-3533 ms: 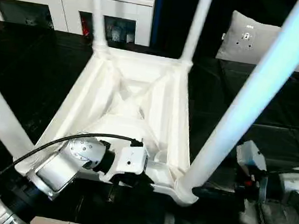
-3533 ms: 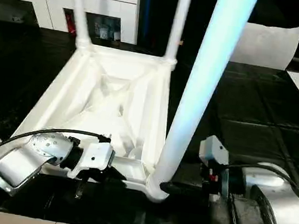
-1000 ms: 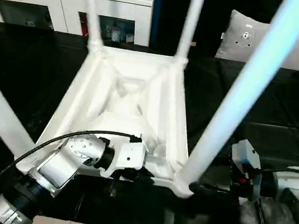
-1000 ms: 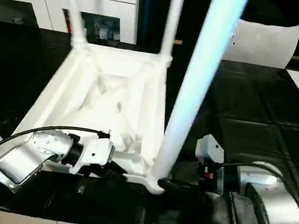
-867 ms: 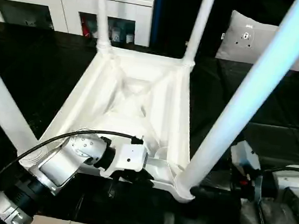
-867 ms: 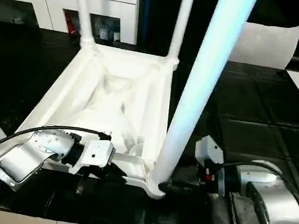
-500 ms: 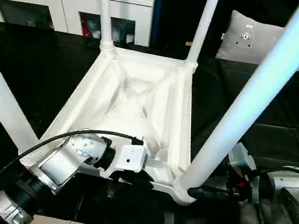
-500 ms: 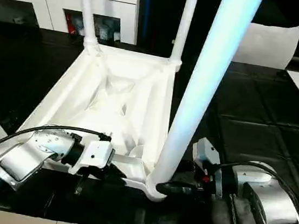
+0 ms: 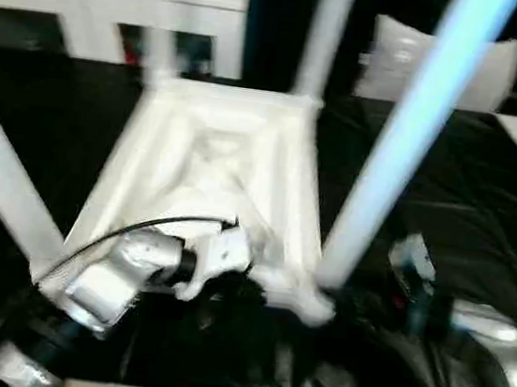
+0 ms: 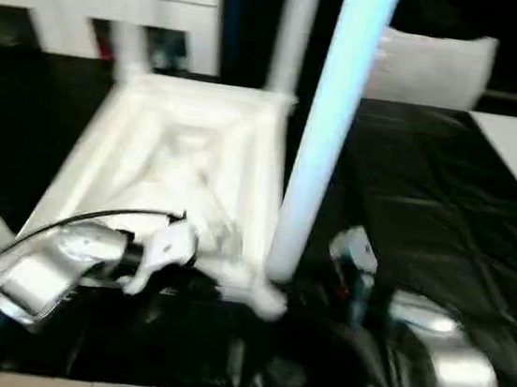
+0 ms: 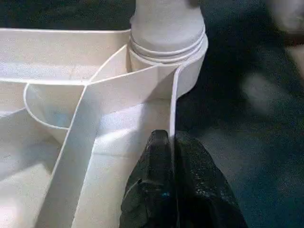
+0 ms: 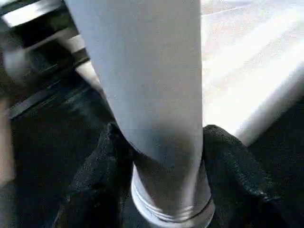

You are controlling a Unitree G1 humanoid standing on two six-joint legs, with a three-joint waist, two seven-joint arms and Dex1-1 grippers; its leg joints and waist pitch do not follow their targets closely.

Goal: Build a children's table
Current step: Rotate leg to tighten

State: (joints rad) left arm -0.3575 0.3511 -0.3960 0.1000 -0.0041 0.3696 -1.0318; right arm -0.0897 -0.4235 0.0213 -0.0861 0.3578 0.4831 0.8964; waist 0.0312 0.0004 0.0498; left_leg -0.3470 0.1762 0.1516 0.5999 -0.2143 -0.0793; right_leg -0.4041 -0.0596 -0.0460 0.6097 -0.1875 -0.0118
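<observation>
Four legs (image 9: 392, 144) standing in the upturned tabletop (image 9: 219, 165); left pincer (image 11: 170, 156) pinching its rim, right pincer (image 12: 159, 156) clasping the nearest leg; flipping remaining.

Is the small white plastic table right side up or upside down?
Upside down: white plastic table shows its ribbed underside, tubular legs pointing up.

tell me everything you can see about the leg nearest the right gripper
The near right leg is a long, smooth white tube, plastic by its look, with a bluish sheen. It stands upright, leaning slightly, from the round corner socket of the upturned table top. Ridged rings circle its base where it enters the socket. The right gripper has a black finger on each side of the leg just above those rings. The left gripper pinches the top's thin rim beside that socket.
</observation>
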